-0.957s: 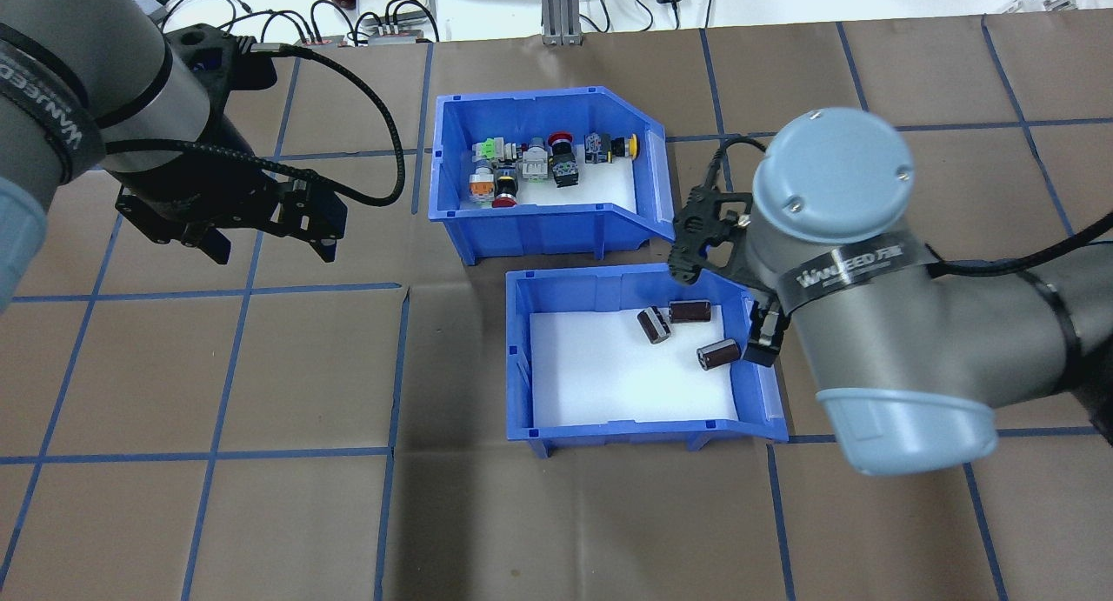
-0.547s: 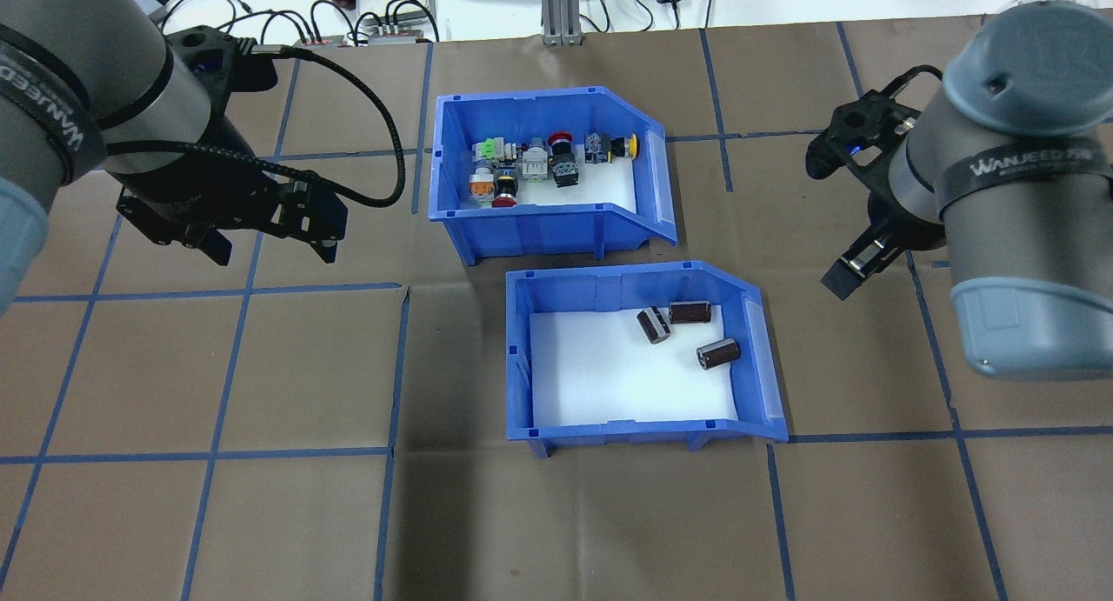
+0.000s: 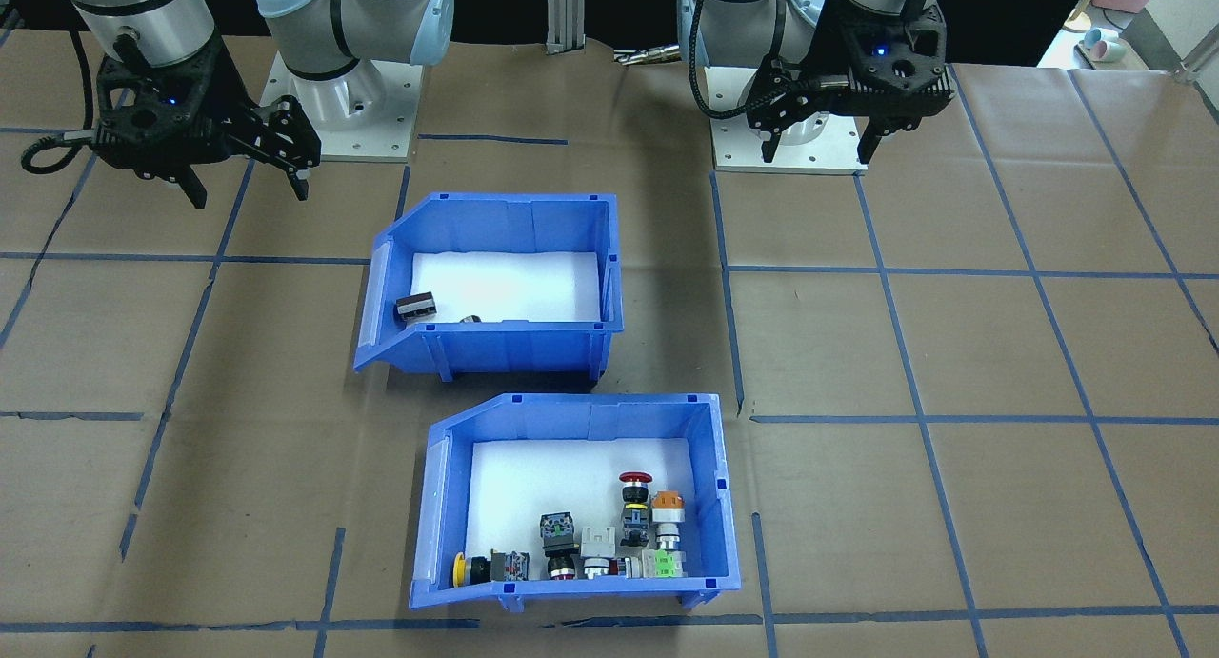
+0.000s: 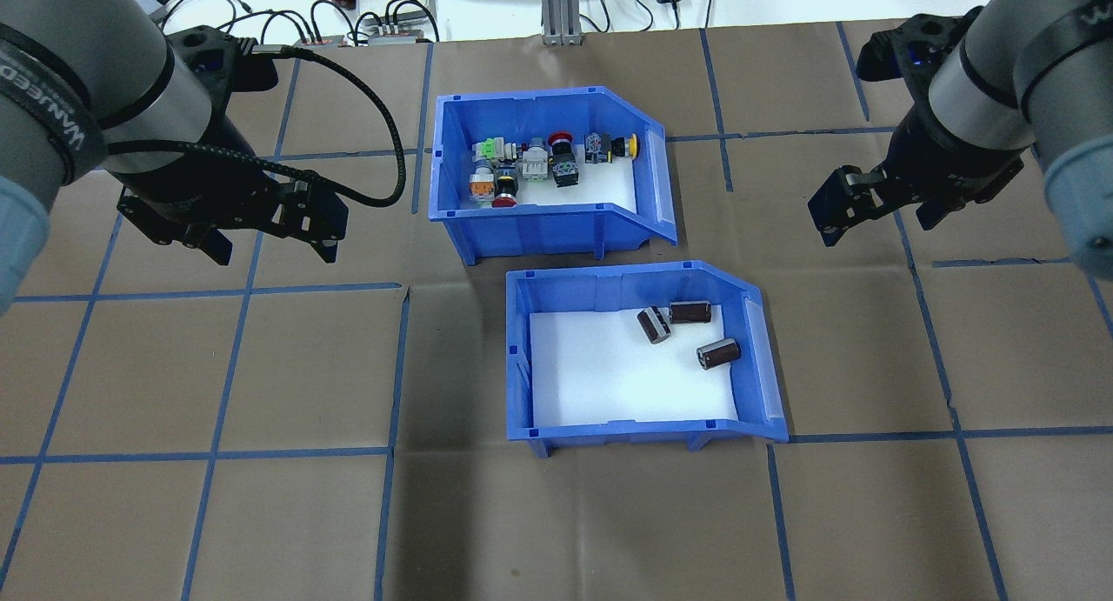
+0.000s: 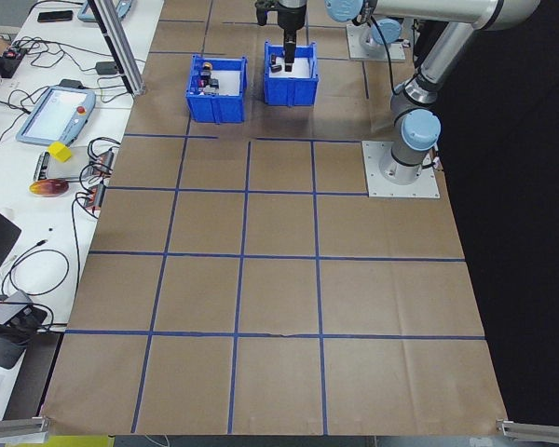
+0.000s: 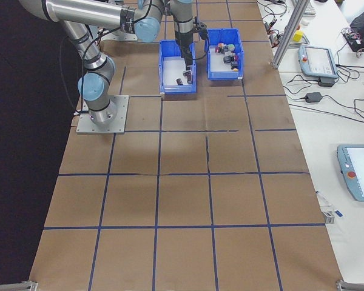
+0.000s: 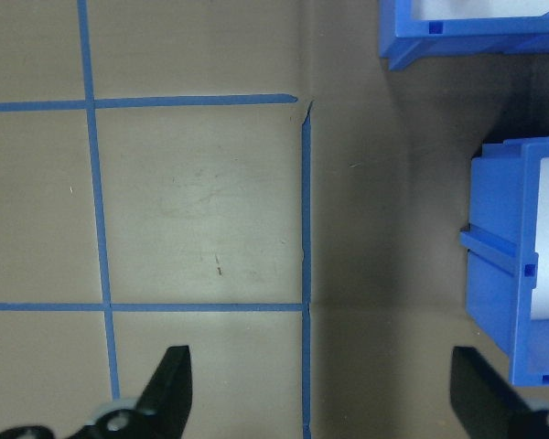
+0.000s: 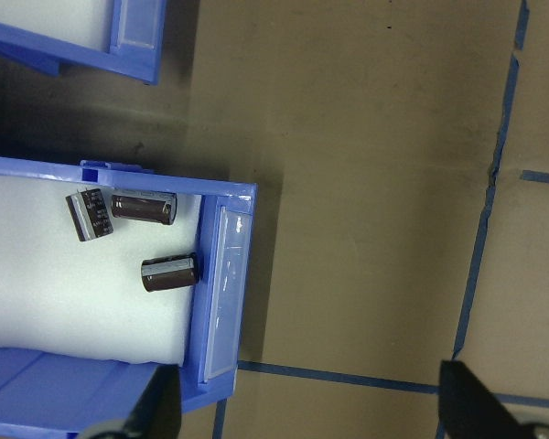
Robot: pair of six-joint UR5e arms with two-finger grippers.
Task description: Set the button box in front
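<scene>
Cylinder bin: sits nearest the robot, three dark brown cylinders loose on its white liner; nothing grips it now.
Right pincer: a second ago it was down at this bin's right wall; now it is lifted clear, swung out over bare bench, jaws released and empty.
Left pincer: hangs released over the bench to the left, in the same spot as before.
Button box: stands behind the cylinder bin, just past it on the operators' side, switches bunched at its far wall.
Meaning: the nearer bin looks freshly set down; I judge the arrangement finished, or close to it.
</scene>
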